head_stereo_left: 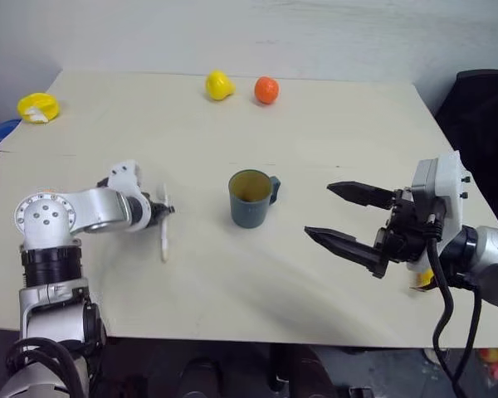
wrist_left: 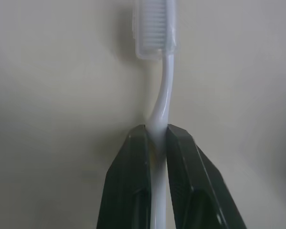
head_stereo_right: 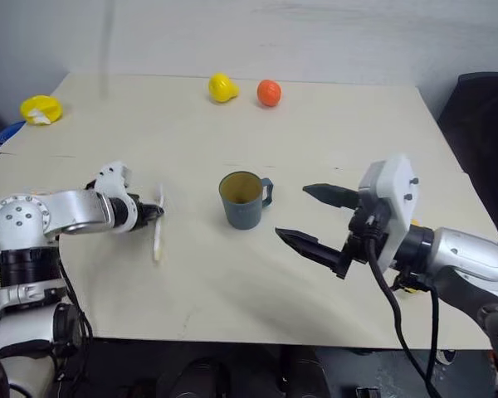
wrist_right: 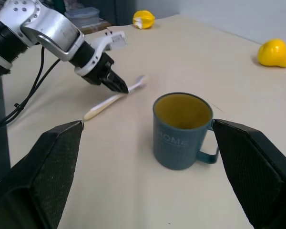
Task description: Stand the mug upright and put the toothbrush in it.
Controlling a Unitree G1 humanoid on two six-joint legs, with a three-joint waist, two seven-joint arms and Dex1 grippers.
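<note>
While the mug (head_stereo_left: 251, 199) stands upright mid-table, the left gripper (wrist_left: 157, 131) is clamped on the toothbrush (head_stereo_left: 164, 232) neck just below its bristles. Light, thin and slick, it may pivot in that pinch. The right gripper (head_stereo_left: 349, 217) is spread wide, empty, beside the mug.

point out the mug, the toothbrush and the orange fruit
mug (head_stereo_left: 250, 211): left eye view, its outer side wall
toothbrush (wrist_left: 164, 90): left wrist view, its thin neck
orange fruit (head_stereo_left: 266, 89): left eye view, its middle
</note>
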